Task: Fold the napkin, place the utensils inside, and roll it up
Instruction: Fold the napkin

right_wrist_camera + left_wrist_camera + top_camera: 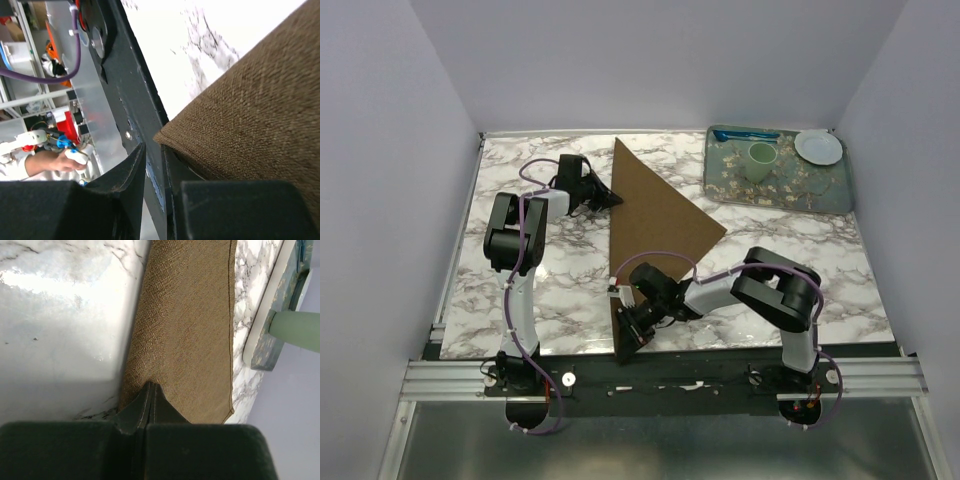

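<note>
The brown napkin (655, 215) lies on the marble table folded into a triangle, with its long edge on the left. My left gripper (607, 197) is at that left edge, jaws shut and pinching the napkin's fold (190, 330), and the cloth puckers at the tips (151, 386). My right gripper (634, 330) is at the napkin's near corner by the table's front edge. Its jaws (155, 150) stand slightly apart, and the corner of the cloth (250, 110) rests over the right finger. A blue utensil (745, 134) lies on the tray; no silver spoon bowl shows.
A patterned green tray (820, 190) at the back right holds a green cup (761, 157) and a white saucer (818, 147). The tray (260, 340) and cup (295, 327) also show in the left wrist view. The black front rail (135, 105) runs just beyond the right fingers.
</note>
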Robot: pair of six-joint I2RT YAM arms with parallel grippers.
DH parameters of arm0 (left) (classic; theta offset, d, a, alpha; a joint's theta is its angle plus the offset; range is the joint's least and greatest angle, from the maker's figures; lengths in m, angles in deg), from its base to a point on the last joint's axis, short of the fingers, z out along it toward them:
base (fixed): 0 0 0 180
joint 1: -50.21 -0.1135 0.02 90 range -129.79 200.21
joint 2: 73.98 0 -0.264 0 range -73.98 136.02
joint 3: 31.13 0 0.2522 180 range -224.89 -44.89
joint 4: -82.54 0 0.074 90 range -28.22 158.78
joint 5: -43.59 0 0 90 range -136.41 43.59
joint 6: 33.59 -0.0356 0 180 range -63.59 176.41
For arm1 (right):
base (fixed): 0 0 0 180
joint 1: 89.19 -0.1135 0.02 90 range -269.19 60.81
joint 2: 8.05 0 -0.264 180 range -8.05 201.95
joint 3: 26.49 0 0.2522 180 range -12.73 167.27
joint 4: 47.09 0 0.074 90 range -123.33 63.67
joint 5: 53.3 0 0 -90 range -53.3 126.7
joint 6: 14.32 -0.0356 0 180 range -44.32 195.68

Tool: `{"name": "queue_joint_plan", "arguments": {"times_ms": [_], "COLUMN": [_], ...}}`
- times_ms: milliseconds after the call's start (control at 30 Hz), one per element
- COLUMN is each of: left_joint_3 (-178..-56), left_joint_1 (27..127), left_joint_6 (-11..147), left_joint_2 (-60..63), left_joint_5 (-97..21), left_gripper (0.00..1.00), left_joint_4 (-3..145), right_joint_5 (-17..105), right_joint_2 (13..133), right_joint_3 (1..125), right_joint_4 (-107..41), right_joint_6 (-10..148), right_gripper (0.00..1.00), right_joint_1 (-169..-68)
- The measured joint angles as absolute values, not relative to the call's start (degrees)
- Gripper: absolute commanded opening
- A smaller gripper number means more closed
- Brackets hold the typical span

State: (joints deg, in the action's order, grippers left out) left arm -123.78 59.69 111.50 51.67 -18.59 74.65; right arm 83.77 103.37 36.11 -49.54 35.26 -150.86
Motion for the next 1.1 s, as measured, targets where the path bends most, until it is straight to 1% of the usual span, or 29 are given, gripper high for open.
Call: {"name": "queue_joint_plan", "arguments": {"times_ms": [100, 167, 200, 267, 300, 367, 400, 500, 567, 633, 733, 800, 900, 1000, 1100], "left_joint_3": [-124.0, -124.1, -124.1, -124.1, -124.1, -124.0, -124.0, -124.2, -124.9, -127.3, -130.7, -132.8, -136.1, -137.3, -137.4], "left_joint_1": [59.7, 59.7, 59.7, 59.7, 59.7, 59.7, 59.6, 59.5, 59.5, 59.5, 59.5, 59.6, 59.6, 59.7, 59.7], "left_joint_6": [111.3, 110.8, 110.6, 110.0, 109.4, 108.5, 107.8, 105.7, 105.0, 103.5, 101.2, 99.0, 95.7, 93.4, 93.0], "left_joint_2": [51.8, 51.8, 51.7, 51.6, 51.3, 50.3, 49.5, 46.0, 44.5, 44.0, 44.2, 45.0, 47.9, 51.7, 54.5], "left_joint_5": [-18.6, -18.6, -18.5, -18.5, -18.6, -18.8, -18.9, -19.4, -19.6, -20.2, -22.5, -25.0, -28.0, -29.2, -28.6], "left_gripper": [0.00, 0.04, 0.11, 0.22, 0.31, 0.40, 0.47, 0.52, 0.53, 0.59, 0.60, 0.60, 0.56, 0.49, 0.47], "left_joint_4": [74.5, 74.4, 74.4, 74.3, 74.1, 72.5, 71.7, 69.3, 68.9, 68.2, 66.7, 65.4, 63.7, 62.7, 63.2], "right_joint_5": [84.1, 84.1, 83.7, 82.4, 81.8, 78.9, 77.5, 73.2, 70.6, 67.0, 62.8, 61.3, 60.4, 60.2, 60.1], "right_joint_2": [103.8, 103.5, 103.0, 100.4, 99.5, 94.9, 92.8, 88.2, 87.0, 86.4, 86.4, 86.2, 85.0, 82.8, 81.0], "right_joint_3": [36.1, 36.1, 36.1, 36.1, 36.1, 36.1, 36.1, 35.9, 35.7, 35.6, 35.6, 35.8, 36.5, 37.4, 37.6], "right_joint_4": [-48.7, -48.0, -47.1, -45.4, -44.8, -42.0, -41.3, -39.9, -39.2, -37.2, -33.7, -31.4, -28.5, -27.2, -27.2], "right_joint_6": [35.9, 36.3, 36.5, 36.9, 37.1, 37.4, 37.6, 37.5, 37.2, 37.0, 37.3, 38.0, 39.4, 40.9, 41.8], "right_gripper": [0.27, 0.27, 0.27, 0.30, 0.31, 0.33, 0.34, 0.36, 0.36, 0.36, 0.36, 0.36, 0.36, 0.36, 0.36], "right_joint_1": [-151.1, -151.1, -151.0, -150.5, -150.3, -149.0, -147.9, -142.2, -137.8, -131.8, -125.3, -123.0, -121.6, -120.9, -120.4]}}
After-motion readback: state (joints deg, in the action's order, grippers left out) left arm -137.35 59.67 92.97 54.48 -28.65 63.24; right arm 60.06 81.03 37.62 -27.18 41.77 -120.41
